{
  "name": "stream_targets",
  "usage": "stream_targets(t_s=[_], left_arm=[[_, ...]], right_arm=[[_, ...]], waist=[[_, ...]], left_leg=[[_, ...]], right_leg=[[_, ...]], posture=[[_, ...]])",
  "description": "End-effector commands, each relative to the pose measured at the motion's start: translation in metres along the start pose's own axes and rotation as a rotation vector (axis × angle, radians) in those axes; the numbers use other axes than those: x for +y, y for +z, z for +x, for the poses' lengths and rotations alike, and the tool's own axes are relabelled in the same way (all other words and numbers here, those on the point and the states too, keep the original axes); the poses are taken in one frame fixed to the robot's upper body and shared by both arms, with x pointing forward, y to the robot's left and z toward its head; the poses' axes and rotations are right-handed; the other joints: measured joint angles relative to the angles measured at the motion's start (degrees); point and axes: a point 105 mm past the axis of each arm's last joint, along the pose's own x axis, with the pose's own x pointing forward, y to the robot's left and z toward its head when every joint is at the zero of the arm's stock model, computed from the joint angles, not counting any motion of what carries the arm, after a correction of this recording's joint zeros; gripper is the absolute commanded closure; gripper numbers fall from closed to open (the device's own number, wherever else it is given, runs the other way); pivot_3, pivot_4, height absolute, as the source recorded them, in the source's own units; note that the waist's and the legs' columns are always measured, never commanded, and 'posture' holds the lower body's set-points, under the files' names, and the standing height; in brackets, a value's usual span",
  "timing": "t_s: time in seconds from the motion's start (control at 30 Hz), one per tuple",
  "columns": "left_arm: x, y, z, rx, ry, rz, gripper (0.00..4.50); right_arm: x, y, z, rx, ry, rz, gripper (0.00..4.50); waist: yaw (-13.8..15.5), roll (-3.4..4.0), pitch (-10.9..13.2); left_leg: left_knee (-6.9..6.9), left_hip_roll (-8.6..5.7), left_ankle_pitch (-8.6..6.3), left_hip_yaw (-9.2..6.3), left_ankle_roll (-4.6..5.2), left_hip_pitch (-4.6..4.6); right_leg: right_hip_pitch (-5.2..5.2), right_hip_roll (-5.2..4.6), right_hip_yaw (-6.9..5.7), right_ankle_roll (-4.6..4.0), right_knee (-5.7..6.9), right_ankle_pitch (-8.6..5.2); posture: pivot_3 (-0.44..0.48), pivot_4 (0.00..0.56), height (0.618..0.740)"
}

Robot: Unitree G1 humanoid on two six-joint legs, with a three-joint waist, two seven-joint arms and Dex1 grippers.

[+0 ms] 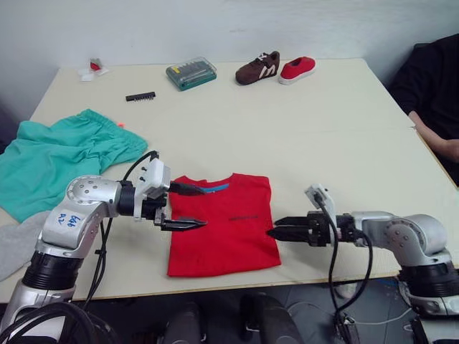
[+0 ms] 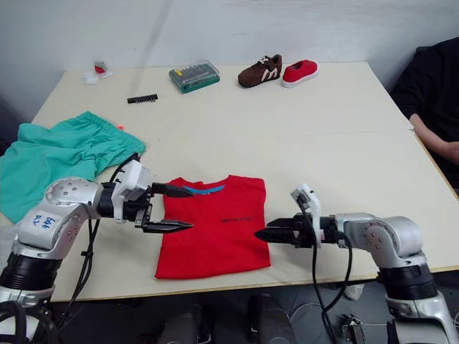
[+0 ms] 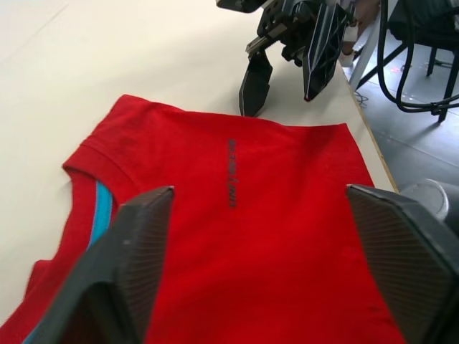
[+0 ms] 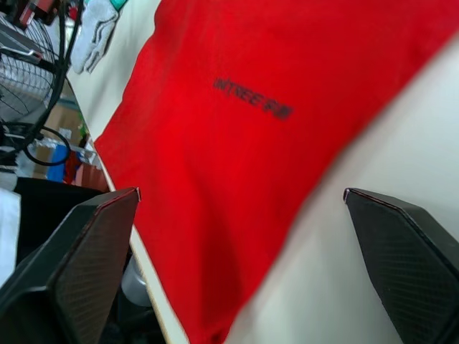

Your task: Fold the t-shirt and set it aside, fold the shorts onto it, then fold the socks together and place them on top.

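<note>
Left eye view: one t-shirt (image 1: 222,226), two shoes (image 1: 276,68) (one red).

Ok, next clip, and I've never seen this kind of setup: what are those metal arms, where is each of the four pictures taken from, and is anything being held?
You are looking at a humanoid robot with two arms, each ending in a two-fingered black gripper. The two wide pictures come from a stereo camera on its head, looking down over a cream table. The two close-ups come from cameras on its wrists, looking out between each gripper's own fingers.

On the table, a red t-shirt lies partly folded into a rectangle. The left gripper and right gripper sit at its opposite side edges, both open, holding nothing.

Teal shorts lie to the robot's left, with something light grey at the near edge. At the far side are a green bit case, a brown shoe and a red shoe. A person's arm shows at the right.
</note>
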Motion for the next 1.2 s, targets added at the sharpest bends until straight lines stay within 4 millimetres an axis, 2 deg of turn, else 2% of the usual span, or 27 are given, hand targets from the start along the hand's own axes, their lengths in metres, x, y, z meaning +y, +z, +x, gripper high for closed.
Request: stream_targets(t_s=[0.03, 0.2, 0.37, 0.5, 0.6, 0.63, 0.8, 0.83, 0.87, 1.03, 1.17, 1.2], left_arm=[[-0.002, 0.015, -0.003, -0.017, 0.014, 0.066, 0.03], [0.0, 0.017, -0.002, -0.016, 0.042, 0.085, 0.03], [0.001, 0.017, -0.003, -0.015, 0.053, 0.095, 0.03], [0.003, 0.02, 0.0, -0.041, 0.064, 0.116, 0.0], [0.002, 0.026, 0.004, -0.094, 0.051, 0.119, 0.0], [0.001, 0.028, 0.005, -0.109, 0.047, 0.119, 0.0], [-0.003, 0.038, 0.013, -0.22, 0.03, 0.104, 0.0], [-0.004, 0.037, 0.016, -0.22, 0.02, 0.106, 0.0], [-0.005, 0.037, 0.018, -0.223, 0.0, 0.106, 0.0], [-0.008, 0.042, 0.025, -0.266, -0.052, 0.086, 0.0], [-0.01, 0.044, 0.028, -0.288, -0.073, 0.085, 0.0], [-0.01, 0.044, 0.029, -0.289, -0.074, 0.086, 0.0]], right_arm=[[0.0, -0.009, 0.023, 0.053, 0.028, 0.008, 0.0], [-0.002, -0.002, 0.048, 0.048, 0.049, 0.036, 0.0], [-0.007, -0.007, 0.047, 0.07, 0.039, 0.053, 0.0], [-0.006, -0.007, 0.042, 0.061, 0.038, 0.029, 0.93], [-0.006, -0.004, 0.036, 0.047, 0.031, 0.014, 1.93], [-0.005, -0.003, 0.035, 0.042, 0.028, 0.01, 2.39], [-0.008, 0.0, 0.019, 0.012, -0.038, -0.08, 3.99], [-0.009, 0.0, 0.015, 0.017, -0.049, -0.091, 4.39], [-0.01, 0.0, 0.008, 0.017, -0.066, -0.1, 4.48], [-0.016, 0.012, -0.046, -0.006, -0.187, -0.137, 4.48], [-0.029, 0.016, -0.118, 0.012, -0.372, -0.151, 4.48], [-0.031, 0.017, -0.13, 0.017, -0.401, -0.152, 4.48]], waist=[[-0.31, -0.02, -0.01], [-0.99, -0.06, -0.04], [-1.21, -0.06, -0.04], [-0.93, -0.05, -0.03], [-0.44, -0.04, -0.03], [-0.22, -0.04, -0.03], [0.13, -0.03, -0.02], [0.13, -0.03, -0.02], [0.19, -0.03, -0.02], [1.31, 0.06, 0.04], [1.63, 0.13, 0.08], [1.65, 0.14, 0.09]], left_leg=[[-0.02, 0.01, 0.0, 0.0, -0.01, 0.02], [-0.13, 0.04, 0.09, 0.03, -0.13, 0.12], [-0.17, 0.04, 0.13, 0.0, -0.16, 0.16], [-0.19, 0.04, 0.13, -0.01, -0.16, 0.13], [-0.2, 0.03, 0.12, 0.0, -0.15, 0.09], [-0.19, 0.03, 0.12, 0.0, -0.14, 0.07], [-0.15, 0.03, 0.1, 0.0, -0.11, 0.0], [-0.13, 0.02, 0.1, 0.0, -0.08, -0.01], [-0.12, 0.0, 0.08, 0.0, -0.04, 0.0], [-0.08, -0.12, 0.0, 0.02, 0.12, -0.09], [-0.13, -0.1, -0.01, 0.04, 0.14, -0.1], [-0.13, -0.1, -0.01, 0.04, 0.13, -0.11]], right_leg=[[0.0, 0.01, 0.0, 0.0, 0.01, 0.0], [0.01, 0.04, 0.0, -0.07, 0.05, 0.02], [0.02, 0.04, 0.0, -0.08, 0.08, 0.02], [0.01, 0.03, -0.01, -0.08, 0.05, 0.02], [0.01, 0.03, -0.01, -0.08, -0.01, 0.02], [0.0, 0.03, -0.01, -0.08, -0.03, 0.02], [-0.01, 0.03, -0.02, -0.07, -0.1, 0.02], [-0.01, 0.01, -0.02, -0.05, -0.1, 0.04], [0.01, 0.0, -0.02, -0.03, -0.11, 0.05], [-0.01, -0.1, -0.02, 0.06, -0.17, 0.1], [-0.03, -0.06, -0.03, 0.07, -0.28, 0.1], [-0.03, -0.03, -0.04, 0.08, -0.31, 0.1]], posture=[[0.0, 0.15, 0.74], [0.0, 0.15, 0.74], [0.0, 0.15, 0.74], [0.0, 0.15, 0.74], [0.0, 0.15, 0.74], [0.0, 0.15, 0.74], [0.0, 0.15, 0.74], [0.0, 0.15, 0.74], [0.0, 0.15, 0.74], [0.0, 0.15, 0.74], [0.0, 0.15, 0.74], [0.0, 0.15, 0.74]])
